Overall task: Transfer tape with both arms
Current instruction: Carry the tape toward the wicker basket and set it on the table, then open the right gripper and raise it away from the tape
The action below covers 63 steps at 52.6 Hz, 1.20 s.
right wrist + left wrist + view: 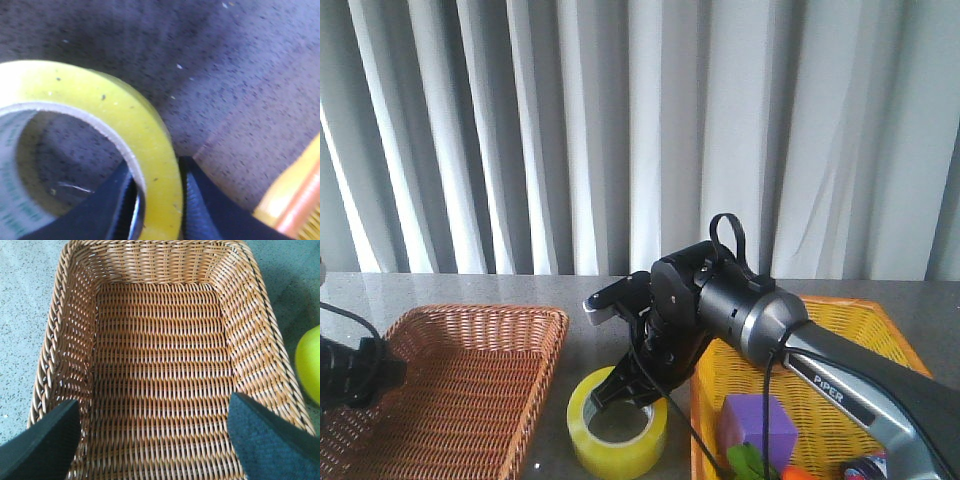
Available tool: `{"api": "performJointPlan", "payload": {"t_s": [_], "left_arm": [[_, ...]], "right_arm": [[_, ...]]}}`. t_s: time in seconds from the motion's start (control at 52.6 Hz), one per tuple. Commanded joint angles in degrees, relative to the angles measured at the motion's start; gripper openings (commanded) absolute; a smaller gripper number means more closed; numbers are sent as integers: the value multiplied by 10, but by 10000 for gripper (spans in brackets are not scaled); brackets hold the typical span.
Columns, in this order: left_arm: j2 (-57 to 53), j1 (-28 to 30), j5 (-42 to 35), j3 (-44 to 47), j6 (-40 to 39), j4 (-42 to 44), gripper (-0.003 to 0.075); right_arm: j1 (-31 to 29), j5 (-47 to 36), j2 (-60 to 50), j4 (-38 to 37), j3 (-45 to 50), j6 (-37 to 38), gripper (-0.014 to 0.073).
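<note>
The right claw (159, 200) is opening around the wall of the yellow tape roll (618, 432), apparently resting on the table (570, 320); the left claw (152, 440) hangs spread over the brown wicker basket (160, 270).

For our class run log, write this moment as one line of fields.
right gripper: opening around tape wall | tape: on table between baskets | left gripper: open over wicker basket
</note>
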Motion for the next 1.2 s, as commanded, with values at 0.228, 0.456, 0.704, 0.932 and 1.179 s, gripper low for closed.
{"api": "performJointPlan", "payload": {"t_s": [0.228, 0.456, 0.704, 0.932, 1.179], "left_arm": [[-17, -4, -38, -19, -7, -4, 586], [-17, -4, -38, -19, -7, -4, 586], [-17, -4, -39, -19, -7, -5, 586], [-17, -4, -39, -19, -7, -5, 586], [-17, -4, -43, -19, -7, -5, 586]], "right_arm": [[-7, -43, -51, -9, -40, 10, 485], [-48, -62, -154, -20, -49, 27, 450], [-139, -64, -300, -18, -49, 36, 379], [-215, -96, -426, -19, 10, 46, 199], [-243, -223, -553, -36, 197, 50, -13]]}}
